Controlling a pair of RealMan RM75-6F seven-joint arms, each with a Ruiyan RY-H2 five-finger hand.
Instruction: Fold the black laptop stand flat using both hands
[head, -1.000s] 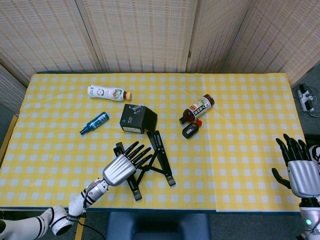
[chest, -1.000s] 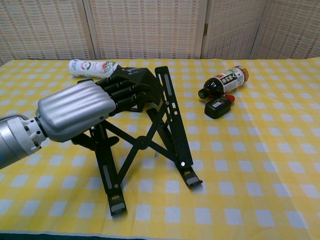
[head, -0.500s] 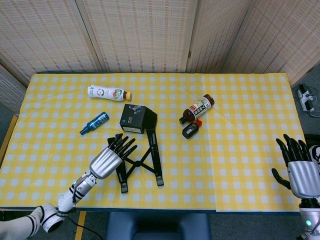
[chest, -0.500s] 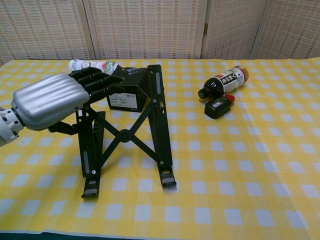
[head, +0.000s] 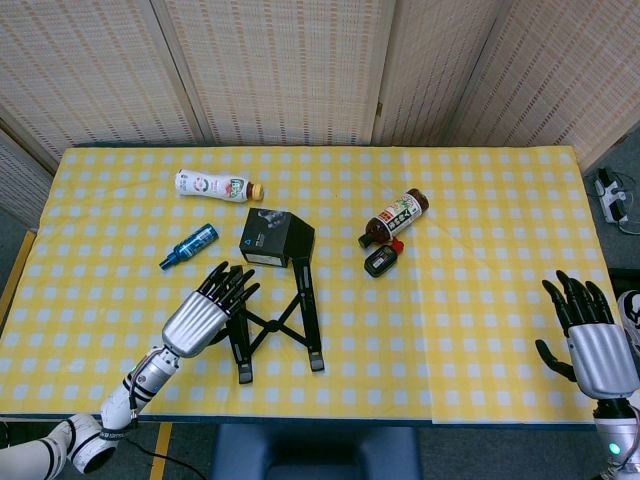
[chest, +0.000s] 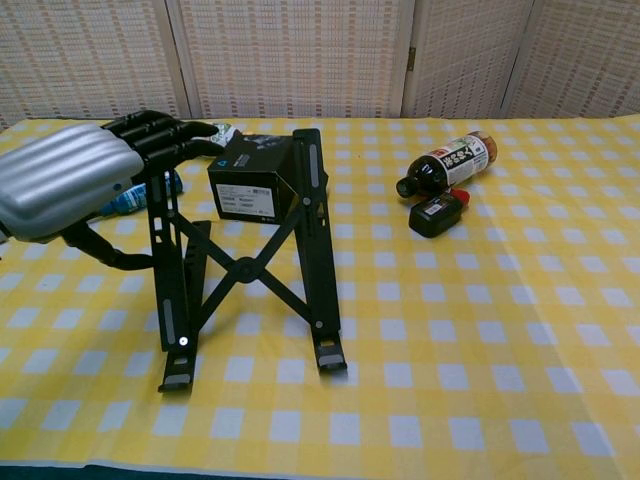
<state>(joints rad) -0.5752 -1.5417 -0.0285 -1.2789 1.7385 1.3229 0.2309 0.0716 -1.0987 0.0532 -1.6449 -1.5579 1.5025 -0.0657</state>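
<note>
So over the last second the laptop stand (head: 275, 320) got shifted left and squared up, and the left hand (head: 200, 315) slid off to its left side, fingers straight and a bit apart, holding nothing, stand's left leg under the fingers. Still propped up, so not flat yet. The right hand (head: 590, 340) hovers well away, fingers spread. Count: 1 stand, 4 bottles, 1 black box (head: 275, 238).
</note>
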